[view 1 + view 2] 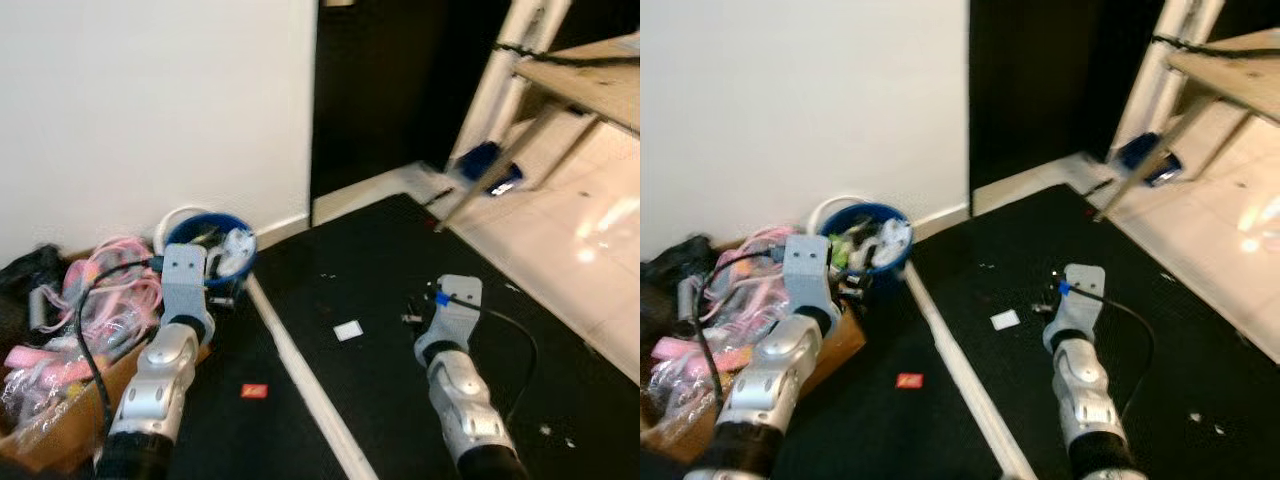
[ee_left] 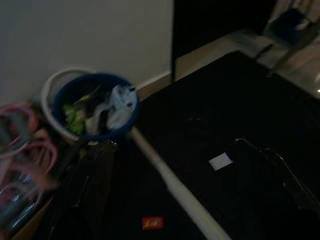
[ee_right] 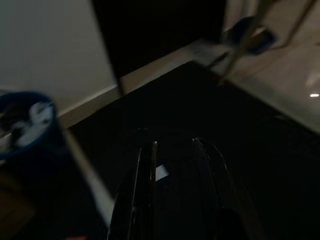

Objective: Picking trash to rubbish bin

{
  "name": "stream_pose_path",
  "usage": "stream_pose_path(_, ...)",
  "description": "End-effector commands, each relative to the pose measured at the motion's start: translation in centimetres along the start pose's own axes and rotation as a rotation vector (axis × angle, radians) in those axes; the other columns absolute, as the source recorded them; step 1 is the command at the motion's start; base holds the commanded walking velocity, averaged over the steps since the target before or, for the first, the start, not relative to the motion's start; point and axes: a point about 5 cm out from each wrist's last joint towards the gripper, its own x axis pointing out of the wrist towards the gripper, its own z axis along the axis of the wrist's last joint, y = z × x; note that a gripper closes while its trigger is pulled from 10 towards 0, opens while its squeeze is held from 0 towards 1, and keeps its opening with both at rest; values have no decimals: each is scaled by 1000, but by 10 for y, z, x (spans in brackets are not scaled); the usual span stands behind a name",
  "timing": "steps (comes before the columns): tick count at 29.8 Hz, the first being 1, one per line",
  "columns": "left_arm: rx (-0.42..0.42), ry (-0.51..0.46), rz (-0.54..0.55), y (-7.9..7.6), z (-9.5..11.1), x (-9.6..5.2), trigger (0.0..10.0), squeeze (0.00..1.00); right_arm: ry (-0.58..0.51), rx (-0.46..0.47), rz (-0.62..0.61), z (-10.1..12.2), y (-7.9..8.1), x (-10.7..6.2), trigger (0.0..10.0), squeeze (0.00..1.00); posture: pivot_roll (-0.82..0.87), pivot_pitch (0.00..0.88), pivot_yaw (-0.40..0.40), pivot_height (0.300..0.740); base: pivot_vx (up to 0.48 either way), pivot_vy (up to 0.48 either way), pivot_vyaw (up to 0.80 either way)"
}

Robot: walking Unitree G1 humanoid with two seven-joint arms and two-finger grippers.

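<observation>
A blue rubbish bin [image 1: 208, 243] holding white and green trash stands against the white wall; it also appears in the left wrist view [image 2: 95, 107]. On the black mat lie a small white scrap [image 1: 348, 331] and a red scrap [image 1: 254, 391]. My left gripper [image 1: 222, 290] hangs just in front of the bin, open and empty, with its dark fingers [image 2: 92, 190] blurred. High over the mat, my right gripper [image 3: 175, 165] is open, with the white scrap [image 3: 161, 172] seen between its fingers [image 3: 145, 200] and a little ahead of them.
A cardboard box [image 1: 70, 400] of pink hangers and plastic sits at the left beside the bin. A white strip [image 1: 300, 375] runs across the mat. Slanted wooden legs [image 1: 505, 90] and a blue object [image 1: 485, 160] stand on pale tiles [image 1: 580, 260] at the right.
</observation>
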Motion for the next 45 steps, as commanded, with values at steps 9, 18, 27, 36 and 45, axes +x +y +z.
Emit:
stream_pose_path(9, 61, -7, 26, 4, -3, -2, 10000, 0, 34, 7, 9, -9, 6, -4, 10000, 0, 51, 126, 53, 740, 0, 0, -800)
stream_pose_path(18, 47, 1, 34, 7, -6, 0, 10000, 0, 37, 7, 7, -9, 5, -4, 10000, 0, 50, 126, 52, 740, 0, 0, -800)
stream_pose_path(27, 62, -3, 18, 7, -5, 0, 10000, 0, 39, 11, 0, -10, 5, -5, 10000, 0, 47, 134, 56, 740, 0, 0, -800)
stream_pose_path(36, 57, -18, 1, 4, -4, 1, 10000, 0, 33, 7, 19, -8, 7, -5, 10000, 0, 44, 137, 54, 740, 0, 0, -533)
stream_pose_path(45, 58, -33, -27, 0, -2, 0, 10000, 0, 33, -4, 18, -9, 7, -5, 10000, 0, 46, 137, 57, 740, 0, 0, 0)
